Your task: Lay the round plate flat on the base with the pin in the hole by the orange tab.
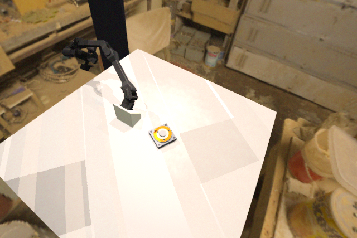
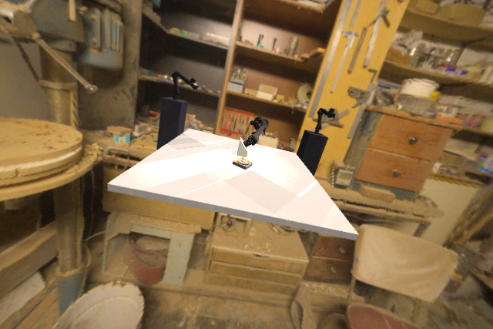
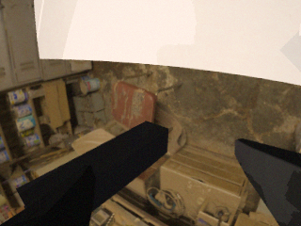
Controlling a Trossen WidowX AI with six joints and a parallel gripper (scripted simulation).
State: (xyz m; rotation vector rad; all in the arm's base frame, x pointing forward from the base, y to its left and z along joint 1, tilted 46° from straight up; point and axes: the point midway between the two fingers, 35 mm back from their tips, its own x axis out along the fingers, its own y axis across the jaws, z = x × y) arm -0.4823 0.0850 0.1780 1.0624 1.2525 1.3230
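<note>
Over at the left of the top view the arm folds back on itself and the gripper [image 1: 83,63] hangs out beyond the table's [image 1: 218,154] far-left edge, up in the air and well apart from anything on the surface. Moving right, the arm's lower links run down to the grey wedge-shaped mount [image 1: 126,115], and just beyond that, down and to the right, sits the square base [image 1: 158,140] with the round plate [image 1: 168,136] on it, yellow-orange ring around a pale central post [image 1: 162,132]. So the plate lies on the opposite side of the mount from the gripper; I'd judge the arm has to swing across and come down over the table before anything else happens. A small orange tab [image 1: 155,130] seems to show at the ring's left rim, but the pin and its hole are too small to pick out, and I can't tell how the plate is tilted. From the wrist, the two dark fingers stand spread wide with only floor clutter and the table's underside edge between them: jaws released, nothing held, nothing touched. The exterior view agrees: the plate [image 2: 243,162] low on the table, arm raised behind it.
</note>
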